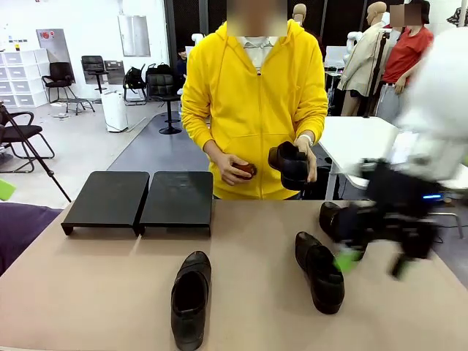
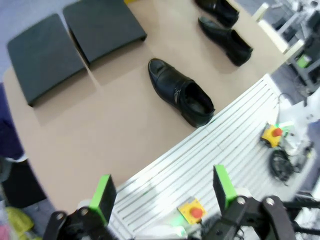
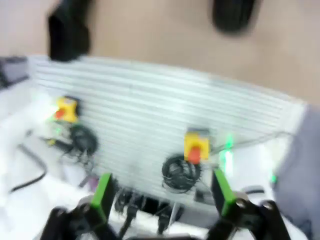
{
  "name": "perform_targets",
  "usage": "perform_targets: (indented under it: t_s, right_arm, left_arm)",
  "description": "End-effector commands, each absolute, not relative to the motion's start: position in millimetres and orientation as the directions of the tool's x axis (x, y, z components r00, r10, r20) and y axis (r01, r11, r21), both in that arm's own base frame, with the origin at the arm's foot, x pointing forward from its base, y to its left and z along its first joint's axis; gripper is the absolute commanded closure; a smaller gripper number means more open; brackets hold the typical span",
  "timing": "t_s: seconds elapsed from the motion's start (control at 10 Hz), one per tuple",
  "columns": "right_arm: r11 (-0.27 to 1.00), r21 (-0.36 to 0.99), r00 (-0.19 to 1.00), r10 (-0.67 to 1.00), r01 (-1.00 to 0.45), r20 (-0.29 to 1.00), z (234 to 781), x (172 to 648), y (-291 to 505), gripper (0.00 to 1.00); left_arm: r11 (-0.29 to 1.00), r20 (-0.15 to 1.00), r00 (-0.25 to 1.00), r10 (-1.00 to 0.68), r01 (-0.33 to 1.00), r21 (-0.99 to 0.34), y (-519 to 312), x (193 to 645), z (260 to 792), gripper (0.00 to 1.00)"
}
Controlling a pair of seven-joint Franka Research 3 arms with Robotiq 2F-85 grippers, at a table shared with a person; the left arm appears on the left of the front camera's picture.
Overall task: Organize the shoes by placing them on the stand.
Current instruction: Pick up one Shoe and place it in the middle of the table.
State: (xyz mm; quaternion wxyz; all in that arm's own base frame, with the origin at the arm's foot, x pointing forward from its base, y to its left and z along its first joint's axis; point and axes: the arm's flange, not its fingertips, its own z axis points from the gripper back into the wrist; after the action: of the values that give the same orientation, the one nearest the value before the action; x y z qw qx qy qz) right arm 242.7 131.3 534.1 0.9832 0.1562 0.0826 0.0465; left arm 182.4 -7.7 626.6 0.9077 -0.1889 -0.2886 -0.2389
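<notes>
Shoes, four, black glossy slip-ons. First shoe (image 1: 191, 296) lies on the tan table (image 1: 88, 292) at the near middle, long axis near to far, toe towards the stand (image 1: 139, 199), heel at the robot's edge. Second shoe (image 1: 319, 272) lies to its right, axis similar but skewed. Third shoe (image 1: 330, 217) lies further right, partly behind the right gripper (image 1: 371, 263); heading unclear. Fourth shoe (image 1: 289, 162) is held in the person's hand (image 1: 311, 157) beyond the far edge. Left gripper (image 2: 165, 192) and the right gripper: pads spread wide, nothing between them.
</notes>
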Motion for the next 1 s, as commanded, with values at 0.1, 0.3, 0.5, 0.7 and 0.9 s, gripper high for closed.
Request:
perform_targets:
  t_s: [0.1, 0.3, 0.5, 0.7, 0.9]
  right_arm:
    - [0.898, 0.423, 0.980, -0.038, 0.119, -0.194, 567, 213, 1, 0.00]
    - [0.829, 0.452, 0.943, -0.269, 0.330, -0.196, 552, 200, -71, 0.00]
    - [0.760, 0.582, 0.926, -0.375, 0.291, 0.027, 534, 178, -102, 0.00]
    - [0.773, 0.515, 0.924, -0.361, 0.370, -0.122, 551, 179, -109, 0.00]
    - [0.773, 0.515, 0.924, -0.361, 0.370, -0.122, 551, 179, -109, 0.00]
  left_arm:
    - [0.801, 0.620, 0.710, -0.332, 0.560, -0.212, -7, 183, 627, 0.00]
    - [0.801, 0.620, 0.710, -0.332, 0.560, -0.212, -7, 183, 627, 0.00]
    - [0.801, 0.620, 0.710, -0.332, 0.560, -0.212, -7, 183, 627, 0.00]
    - [0.801, 0.620, 0.710, -0.332, 0.560, -0.212, -7, 183, 627, 0.00]
    - [0.801, 0.620, 0.710, -0.332, 0.560, -0.212, -7, 183, 627, 0.00]
